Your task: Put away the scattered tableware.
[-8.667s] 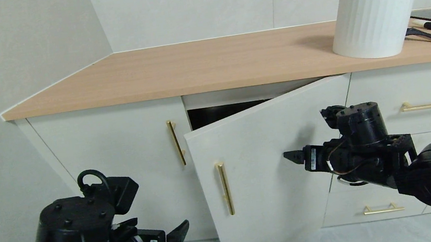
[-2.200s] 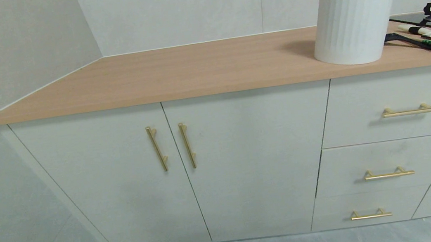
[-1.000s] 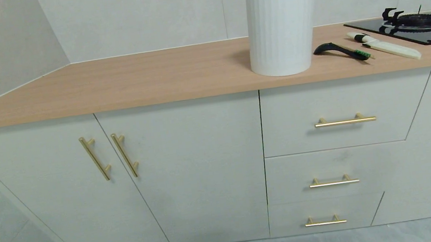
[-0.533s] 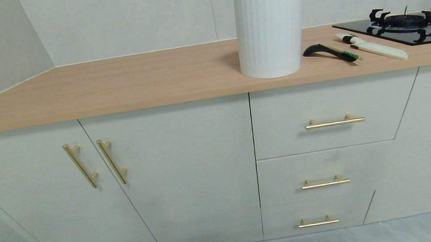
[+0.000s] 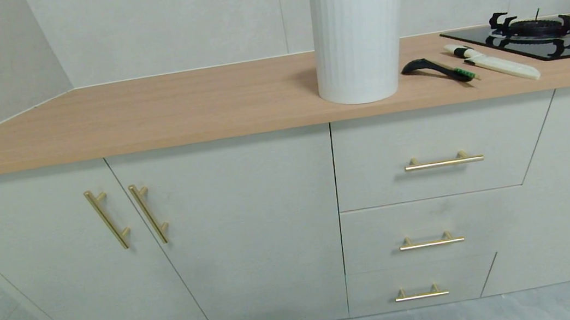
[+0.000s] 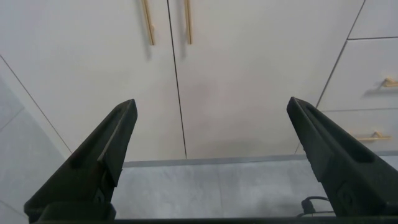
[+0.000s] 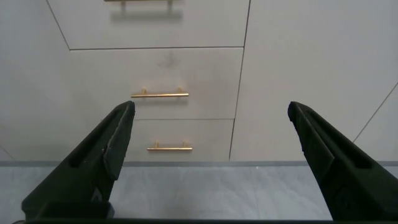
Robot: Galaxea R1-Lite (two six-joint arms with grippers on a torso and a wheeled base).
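- Where is the tableware?
- A black scoop (image 5: 429, 66) and a white knife (image 5: 501, 67) lie on the countertop (image 5: 173, 106), just right of the tall white container (image 5: 354, 35) and near the stove (image 5: 538, 33).
- And the fingers?
- The left gripper (image 6: 210, 106) has its fingers wide apart, facing the 2 shut cabinet doors (image 6: 236, 74). The right gripper (image 7: 210, 107) is likewise spread, before the drawers (image 7: 161, 81).

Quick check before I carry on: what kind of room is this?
Most likely a kitchen: a gas hob set in a wooden countertop, white cabinet drawers with brass handles below, and loose utensils lying beside the hob.
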